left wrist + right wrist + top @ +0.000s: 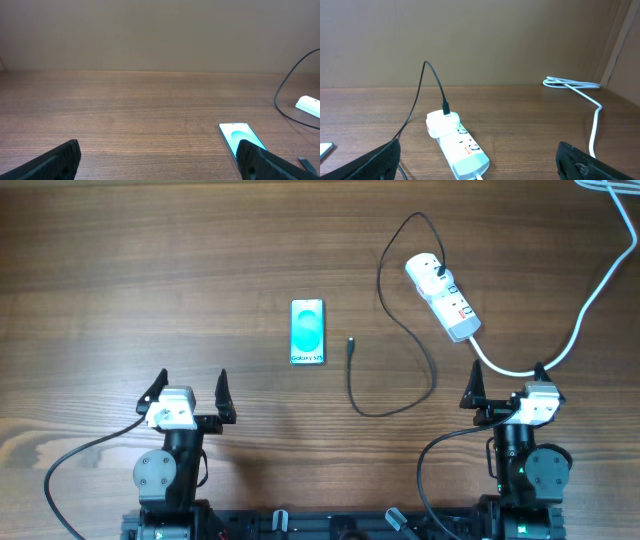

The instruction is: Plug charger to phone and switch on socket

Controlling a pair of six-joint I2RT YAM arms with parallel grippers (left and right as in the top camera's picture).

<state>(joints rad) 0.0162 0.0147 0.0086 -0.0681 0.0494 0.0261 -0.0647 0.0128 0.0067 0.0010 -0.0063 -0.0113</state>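
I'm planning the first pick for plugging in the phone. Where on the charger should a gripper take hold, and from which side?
Grip the charger just behind its small plug tip, coming straight down from above, jaws closing across the cable. That stretch lies flat and straight on the table, apart from the phone, so the tip should stay free to insert.

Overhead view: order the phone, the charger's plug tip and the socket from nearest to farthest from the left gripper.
From the left gripper:
1. phone, ahead, to its right.
2. charger plug tip, just right of the phone.
3. socket, farthest right.
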